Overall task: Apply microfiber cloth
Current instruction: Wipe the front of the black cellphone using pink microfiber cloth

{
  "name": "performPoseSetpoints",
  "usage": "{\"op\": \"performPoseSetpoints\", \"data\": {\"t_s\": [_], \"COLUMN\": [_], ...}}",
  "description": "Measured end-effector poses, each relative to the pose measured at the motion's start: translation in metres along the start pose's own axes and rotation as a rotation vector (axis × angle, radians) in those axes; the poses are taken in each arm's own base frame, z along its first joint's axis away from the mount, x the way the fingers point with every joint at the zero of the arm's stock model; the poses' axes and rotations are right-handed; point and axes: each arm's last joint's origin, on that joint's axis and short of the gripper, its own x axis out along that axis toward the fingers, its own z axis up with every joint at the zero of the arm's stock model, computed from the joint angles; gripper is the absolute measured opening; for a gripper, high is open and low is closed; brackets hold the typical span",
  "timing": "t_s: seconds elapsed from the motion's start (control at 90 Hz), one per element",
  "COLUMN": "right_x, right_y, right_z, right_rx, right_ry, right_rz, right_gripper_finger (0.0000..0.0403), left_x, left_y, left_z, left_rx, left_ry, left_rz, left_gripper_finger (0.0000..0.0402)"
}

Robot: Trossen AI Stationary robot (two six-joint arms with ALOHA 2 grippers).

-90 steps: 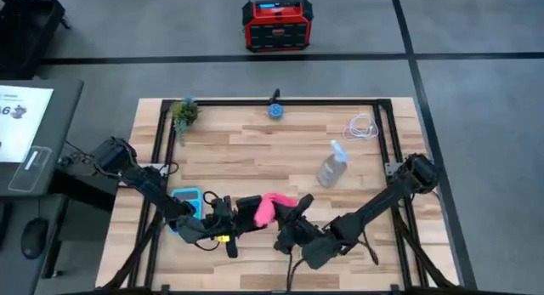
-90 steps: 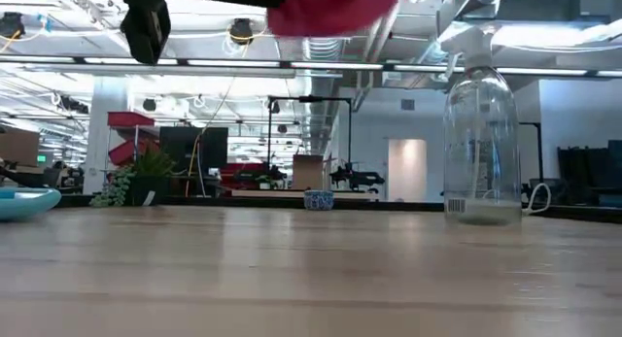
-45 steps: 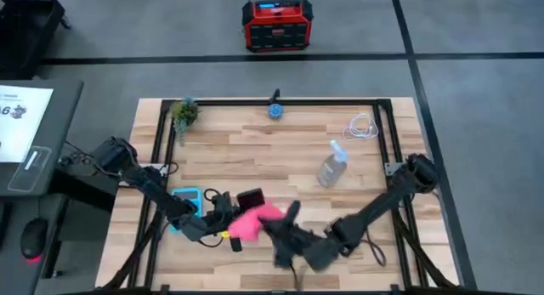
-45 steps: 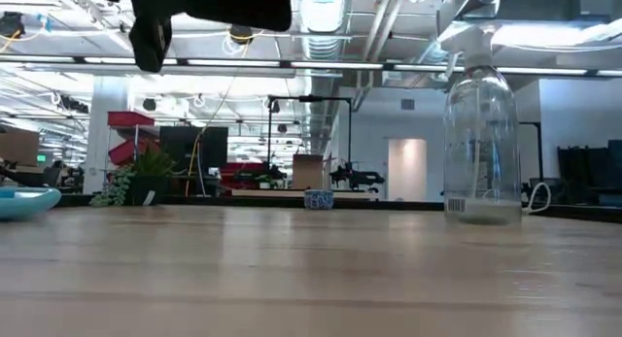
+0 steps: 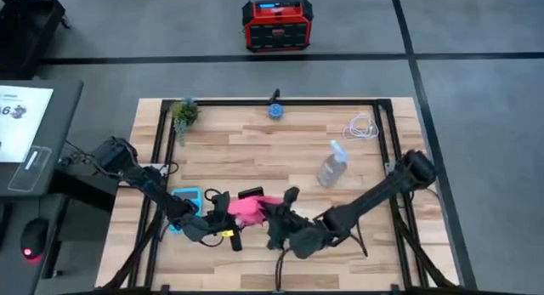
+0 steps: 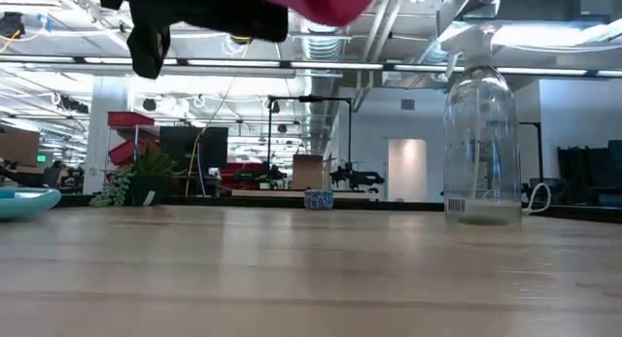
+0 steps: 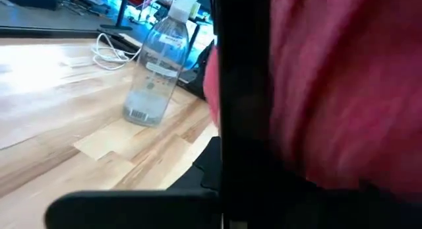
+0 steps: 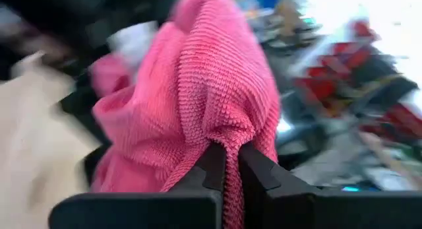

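Across the tabletop (image 5: 255,155), two arms are seen reaching in from opposite side edges, and both grippers meet near the front edge, a little left of its middle. One cloth (image 5: 247,208) is bunched there, raised off the wood; in the low view only its lower edge is caught at the upper border, well above the surface. The right gripper (image 8: 227,164) is clamped on a fold of the cloth, its two dark fingers pressed together with the pink weave pinched between them. The left gripper (image 5: 223,212) is placed just beside the cloth on its left; a flat black phone (image 5: 250,194) is held upright in it, one dark edge being seen against the cloth in the left wrist view, though how the fingers stand cannot be told. One light blue calculator (image 5: 187,199) lies flat near the left edge, partly covered by the left arm. One clear spray bottle (image 5: 331,167) stands upright right of centre, well apart from the grippers. One small plant (image 5: 184,112) is set at the back left corner, one coil of white cable (image 5: 361,127) at the back right corner, and one small blue bowl (image 5: 275,110) at the middle of the back edge.
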Motion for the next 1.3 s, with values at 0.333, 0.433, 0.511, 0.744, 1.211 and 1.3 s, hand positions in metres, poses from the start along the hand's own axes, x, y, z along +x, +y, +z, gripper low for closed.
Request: {"op": "performPoseSetpoints", "data": {"t_s": [0.333,0.433,0.511,0.744,1.211,1.3], "right_x": [-0.021,-0.023,-0.021,-0.018,-0.015,-0.015], "right_y": [0.012,0.019,0.015,0.001,0.004,0.005], "right_z": [-0.007,-0.014,-0.011,0.001,0.008,0.009], "right_rx": [-0.136,-0.174,-0.122,-0.042,0.095,0.060], "right_ry": [0.001,0.011,0.015,0.036,-0.050,-0.077], "right_rz": [0.142,0.269,0.168,-0.114,0.044,0.110], "right_gripper_finger": [0.0001,0.0001,0.0001,0.0001,0.0001,0.0001], "left_x": [-0.003,-0.003,-0.003,-0.005,-0.004,-0.004], "left_y": [-0.002,-0.002,-0.002,-0.003,-0.004,-0.004], "left_z": [-0.003,-0.003,-0.003,-0.003,-0.002,-0.002], "left_rx": [0.015,0.016,0.004,-0.003,0.000,0.003], "left_ry": [0.029,0.029,0.021,0.026,0.008,0.013], "left_rz": [-0.028,-0.027,-0.022,-0.031,-0.022,-0.031], "left_gripper_finger": [0.0005,0.0005,0.0005,0.0005,0.0005,0.0005]}}
